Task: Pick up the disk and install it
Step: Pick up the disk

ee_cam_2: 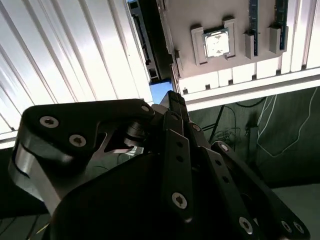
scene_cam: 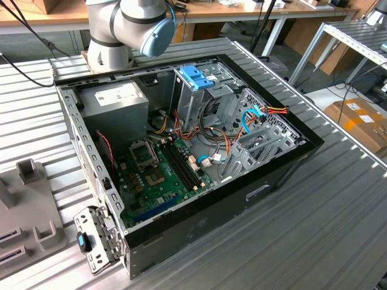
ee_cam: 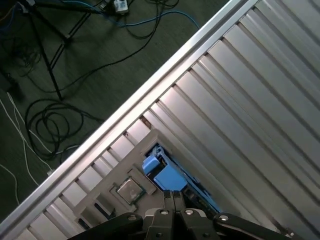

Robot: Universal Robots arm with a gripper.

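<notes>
Disk (ee_cam: 169,178), first wrist view: it is seated on edge in a grey holder (ee_cam: 127,172) at the border of the ribbed metal desk (ee_cam: 260,100), with its light-blue rail facing the camera. The tool (ee_cam: 172,194) is directly over that rail. The tool is clenched, fingers pressed together with nothing between them. Whether the tips touch the rail cannot be told. A processor chip (ee_cam: 131,191) lies in the holder beside the disk. Cables (ee_cam: 55,115) run across the floor past the desk edge.

Second wrist view: the closed fingertips (ee_cam_2: 175,102) lie over a blue patch of the disk. Memory sticks (ee_cam_2: 254,25) sit in the holder near the chip.

Exterior view: an open computer case (scene_cam: 272,181) sits on the desk, with the arm base (scene_cam: 115,36) at its far side. The holder is at the exterior view's left.
</notes>
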